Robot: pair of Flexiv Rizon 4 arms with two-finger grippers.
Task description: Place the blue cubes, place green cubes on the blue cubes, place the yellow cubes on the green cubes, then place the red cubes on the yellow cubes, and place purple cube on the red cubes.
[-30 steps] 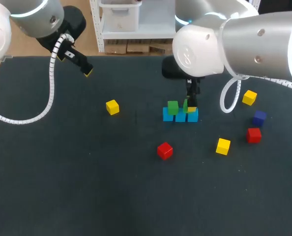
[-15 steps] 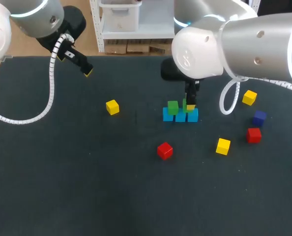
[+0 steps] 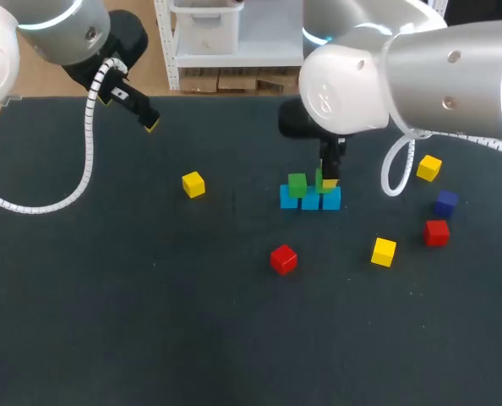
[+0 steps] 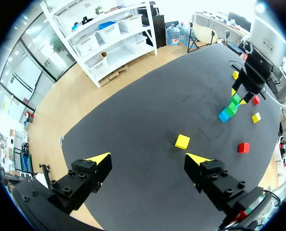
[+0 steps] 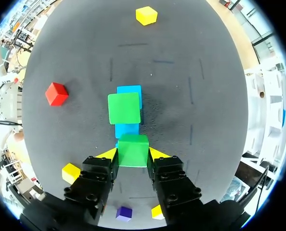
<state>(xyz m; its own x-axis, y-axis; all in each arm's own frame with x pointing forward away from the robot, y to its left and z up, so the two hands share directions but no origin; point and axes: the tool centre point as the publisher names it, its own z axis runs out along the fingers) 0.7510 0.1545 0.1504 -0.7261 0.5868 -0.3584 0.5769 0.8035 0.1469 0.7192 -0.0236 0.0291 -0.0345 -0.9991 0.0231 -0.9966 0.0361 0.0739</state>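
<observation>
**A:** Starting with the head view, why is the right gripper (image 3: 325,183) parked over the row of blue cubes (image 3: 310,201)?

**B:** It is pinching the held green cube (image 3: 319,179) low over the right part of that row. I judge it means to set it beside the placed green cube (image 3: 297,184), which already sits on the left end. The left gripper (image 3: 147,121) hangs at the far left, well apart, probably to stay out of the way.

**A:** And the loose pieces?

**B:** The yellow cubes (image 3: 193,183), red cubes (image 3: 283,259) and purple cube (image 3: 445,203) lie scattered on the table (image 3: 107,321). They belong to later layers.

**A:** What does the left wrist view add?

**B:** It shows that gripper's fingers spread wide with nothing between them, which the head view cannot settle. One yellow cube lies ahead of it. Far beyond, the right arm (image 4: 261,53) stands over the stack.

**A:** And the right wrist view?

**B:** It shows the grip itself. Both yellow tips press opposite sides of the held green cube, so it is squarely clamped. From the head view the fingers partly hide that. A bare blue cube shows between the two green ones, and a sliver of blue shows under the held one. Whether the cube already rests on the blue below it, I cannot tell.
</observation>
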